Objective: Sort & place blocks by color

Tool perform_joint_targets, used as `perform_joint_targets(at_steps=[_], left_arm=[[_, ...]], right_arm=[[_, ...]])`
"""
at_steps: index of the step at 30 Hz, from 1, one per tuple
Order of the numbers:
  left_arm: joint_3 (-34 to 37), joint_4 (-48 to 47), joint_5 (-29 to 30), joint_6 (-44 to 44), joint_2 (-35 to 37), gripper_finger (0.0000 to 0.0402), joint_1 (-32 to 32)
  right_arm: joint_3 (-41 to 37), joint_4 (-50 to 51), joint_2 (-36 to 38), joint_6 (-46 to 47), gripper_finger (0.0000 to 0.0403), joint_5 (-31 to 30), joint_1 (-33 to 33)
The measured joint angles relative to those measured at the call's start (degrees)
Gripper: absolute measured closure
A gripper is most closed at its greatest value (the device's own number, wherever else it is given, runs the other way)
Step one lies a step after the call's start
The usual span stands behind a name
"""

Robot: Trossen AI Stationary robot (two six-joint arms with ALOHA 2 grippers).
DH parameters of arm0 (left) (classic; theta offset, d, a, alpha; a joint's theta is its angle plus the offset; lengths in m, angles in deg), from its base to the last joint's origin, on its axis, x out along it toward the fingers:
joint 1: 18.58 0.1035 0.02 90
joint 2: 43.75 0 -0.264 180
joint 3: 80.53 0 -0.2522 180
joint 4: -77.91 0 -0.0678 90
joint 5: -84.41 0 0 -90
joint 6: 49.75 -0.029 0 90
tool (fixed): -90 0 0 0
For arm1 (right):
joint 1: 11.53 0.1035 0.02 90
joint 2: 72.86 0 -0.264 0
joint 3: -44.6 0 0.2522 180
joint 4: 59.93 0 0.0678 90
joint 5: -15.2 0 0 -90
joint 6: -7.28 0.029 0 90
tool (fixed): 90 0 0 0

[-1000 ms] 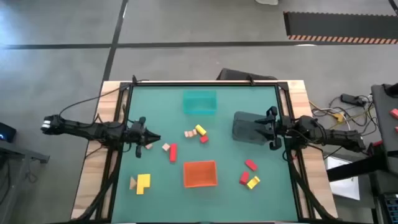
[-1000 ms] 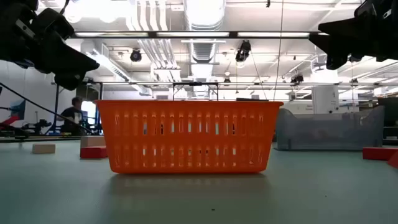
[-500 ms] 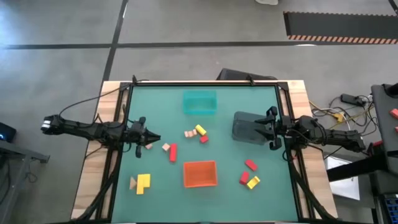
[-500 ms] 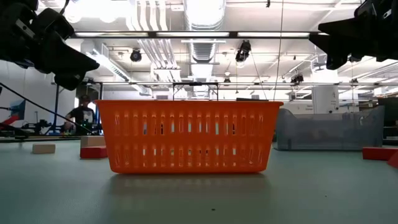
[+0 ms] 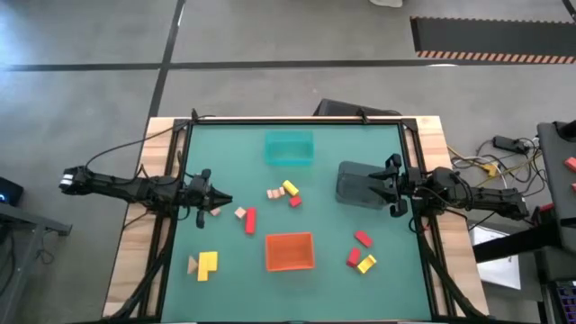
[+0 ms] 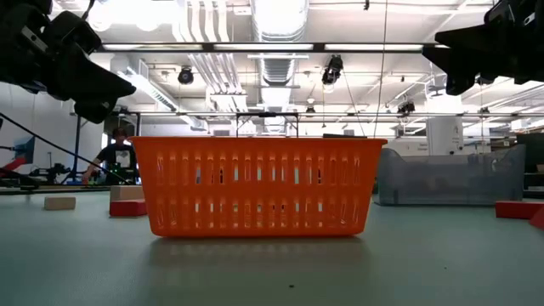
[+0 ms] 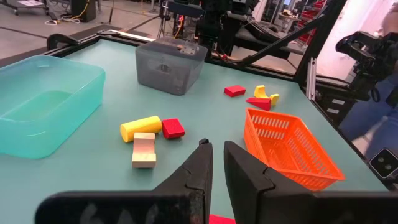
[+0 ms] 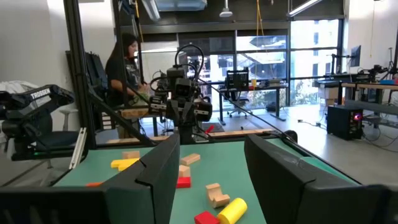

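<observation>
From above, the left tool (image 5: pixel 219 203) hung at the left side of the green counter (image 5: pixel 225 153), fingers together and empty; the right tool (image 5: pixel 367 186) hovered over the grey tray (image 5: pixel 353 183), fingers apart, holding nothing. The blocks (image 5: pixel 248 220) lay scattered around the orange basket (image 5: pixel 289 252). At counter height, the basket filled the middle, a tan block (image 6: pixel 59 202) to its left. The left wrist camera showed a yellow cylinder (image 7: pixel 140 129) just beside a red cube (image 7: pixel 173 129). The right wrist camera showed a person (image 8: pixel 124 68) beyond.
</observation>
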Motion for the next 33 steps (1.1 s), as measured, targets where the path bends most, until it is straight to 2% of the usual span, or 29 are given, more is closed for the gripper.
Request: perform_joint_targets(at_steps=[29, 33], left_arm=[[0.0, -0.01, 0.0, -0.02, 0.0, 0.0377, 0.0], [0.0, 0.8, 5.57, -0.03, 0.0, 0.0377, 0.02]], right_arm=[[0.01, -0.01, 0.0, 0.0, 0.0232, 0.0, -0.01], [0.01, -0.11, 0.0, 0.02, 0.0232, 0.0, 0.01]])
